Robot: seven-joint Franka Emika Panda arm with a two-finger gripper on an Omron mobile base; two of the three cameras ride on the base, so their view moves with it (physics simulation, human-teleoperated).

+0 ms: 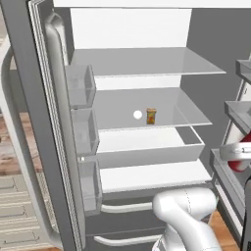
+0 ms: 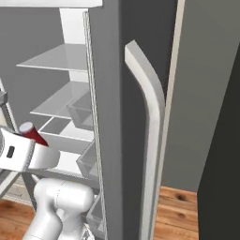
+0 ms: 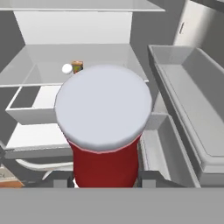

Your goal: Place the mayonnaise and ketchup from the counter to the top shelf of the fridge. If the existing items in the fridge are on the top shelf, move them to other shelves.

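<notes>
The ketchup [image 3: 105, 153] is a red bottle with a wide white cap, held upright in my gripper [image 3: 105, 180], whose jaws are shut on its lower body. In the left base view the gripper [image 1: 239, 156] hangs at the far right edge beside the right door bins, with the ketchup [image 1: 238, 165] showing red beneath the hand. The right base view shows the ketchup [image 2: 31, 132] poking up from the hand at the left. The fridge's top shelf [image 1: 147, 61] is bare glass, higher and to the left of the gripper. The mayonnaise is out of view.
A small orange jar [image 1: 151, 116] and a white round item [image 1: 137, 114] sit on the middle shelf. A drawer [image 1: 147, 147] lies below it. Left door bins [image 1: 81, 86] and right door bins [image 3: 192, 100] flank the opening. The right door's handle [image 2: 150, 122] stands close.
</notes>
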